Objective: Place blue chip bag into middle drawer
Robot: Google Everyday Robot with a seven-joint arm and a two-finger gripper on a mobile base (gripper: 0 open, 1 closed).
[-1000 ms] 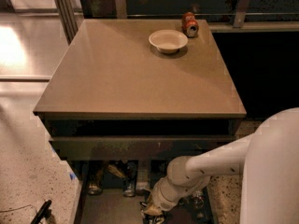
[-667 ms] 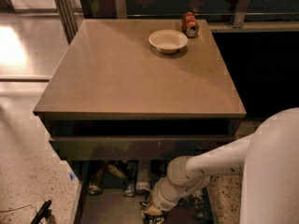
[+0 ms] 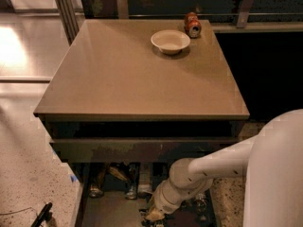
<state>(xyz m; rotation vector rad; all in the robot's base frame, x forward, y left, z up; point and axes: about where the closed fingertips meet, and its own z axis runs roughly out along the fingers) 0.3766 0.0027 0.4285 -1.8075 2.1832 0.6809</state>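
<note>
My white arm reaches down into the open middle drawer (image 3: 106, 211), which has a grey-brown floor and thin dark side walls. My gripper (image 3: 152, 215) is low inside it, at the bottom edge of the view. A dark crumpled thing with pale marks (image 3: 143, 213) sits right at the gripper's tip. It looks like the blue chip bag, but it is mostly hidden, and I cannot tell whether it is held or resting on the drawer floor.
Above the open drawer is a drawer with a long dark-brown front panel (image 3: 142, 150). On the brown tabletop (image 3: 132, 74) are a white bowl (image 3: 170, 41) and a red-orange soda can (image 3: 192, 24). Cans and bottles (image 3: 132, 186) lie at the drawer's back. My white body (image 3: 277, 174) fills the right.
</note>
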